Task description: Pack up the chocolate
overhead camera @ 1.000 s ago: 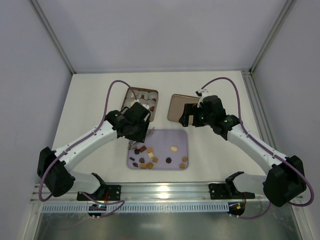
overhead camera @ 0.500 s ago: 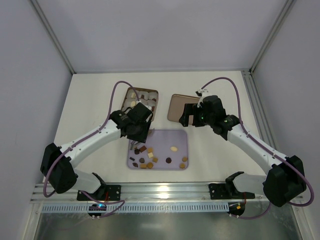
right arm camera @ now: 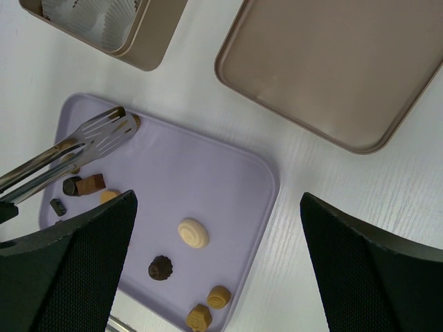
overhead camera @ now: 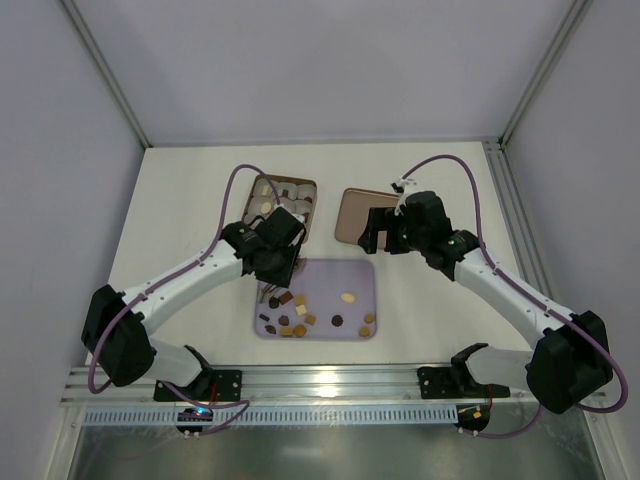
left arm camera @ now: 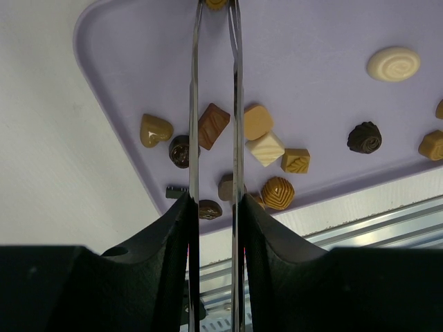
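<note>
Several small chocolate pieces (overhead camera: 300, 310) lie on a lavender tray (overhead camera: 355, 275), mostly near its front left. The left wrist view shows them as caramel, brown and cream shapes (left arm camera: 256, 121). My left gripper (overhead camera: 272, 262) (left arm camera: 214, 200) is shut on metal tongs (left arm camera: 194, 104). The tongs' blades (right arm camera: 104, 131) reach over the tray's far left corner, with a small caramel-brown piece (left arm camera: 216, 3) at their tips. Above the tray's right side my right gripper (overhead camera: 375, 232) (right arm camera: 218, 200) hangs open with nothing in it. A brown tin (overhead camera: 285, 205) with pale paper cups stands behind the tray.
The tin's flat brown lid (overhead camera: 352, 215) (right arm camera: 332, 62) lies upside down to the right of the tin (right arm camera: 149, 41). White walls enclose the table on three sides. An aluminium rail (overhead camera: 330, 380) runs along the near edge.
The left gripper has squeezed the tongs narrower. The right arm has stayed put.
</note>
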